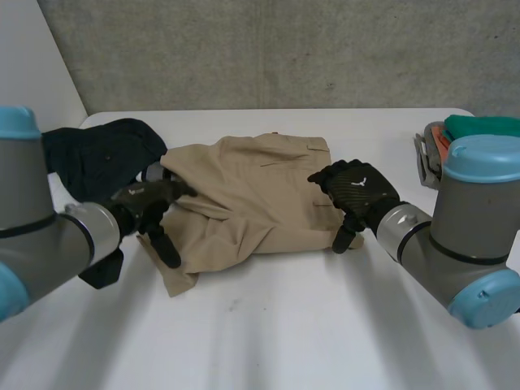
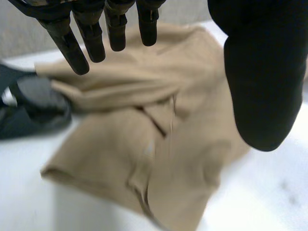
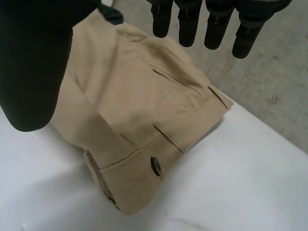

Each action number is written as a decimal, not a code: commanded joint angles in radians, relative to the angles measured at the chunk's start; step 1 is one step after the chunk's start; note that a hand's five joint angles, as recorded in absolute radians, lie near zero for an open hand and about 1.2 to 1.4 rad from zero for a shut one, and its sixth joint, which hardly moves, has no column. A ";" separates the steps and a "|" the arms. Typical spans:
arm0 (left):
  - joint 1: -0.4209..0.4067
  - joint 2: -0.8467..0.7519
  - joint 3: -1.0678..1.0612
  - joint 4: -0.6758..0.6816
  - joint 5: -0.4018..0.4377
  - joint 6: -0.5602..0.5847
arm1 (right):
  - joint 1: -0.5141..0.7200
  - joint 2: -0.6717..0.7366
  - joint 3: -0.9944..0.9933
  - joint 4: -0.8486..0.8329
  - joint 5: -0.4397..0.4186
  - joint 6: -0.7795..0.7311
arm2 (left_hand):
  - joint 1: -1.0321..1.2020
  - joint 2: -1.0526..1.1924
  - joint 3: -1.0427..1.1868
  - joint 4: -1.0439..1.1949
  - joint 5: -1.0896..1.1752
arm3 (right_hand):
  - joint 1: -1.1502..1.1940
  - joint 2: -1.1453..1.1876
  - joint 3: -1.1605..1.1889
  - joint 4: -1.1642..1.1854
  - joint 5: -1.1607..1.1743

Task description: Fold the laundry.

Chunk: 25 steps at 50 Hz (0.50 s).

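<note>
Tan trousers (image 1: 244, 203) half-folded on bench (image 1: 284, 325); L hand (image 1: 153, 201) & R hand (image 1: 357, 191) over them, fingers released; dark garment (image 1: 97, 154) unfolded.

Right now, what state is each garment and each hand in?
tan trousers: folded over, rumpled, lying flat.
dark garment: crumpled, unfolded, beside the trousers.
green cloth: set aside, looks folded.
left hand: open, holding nothing.
right hand: open, holding nothing, at the trousers' waistband end.
</note>
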 commanded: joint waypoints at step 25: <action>-0.113 -0.160 0.070 -0.146 -0.117 0.130 | 0.040 0.080 -0.029 0.220 -0.079 0.011 | -0.021 -0.028 -0.037 -0.024 -0.051 | 0.472 0.484 0.484 0.475 0.462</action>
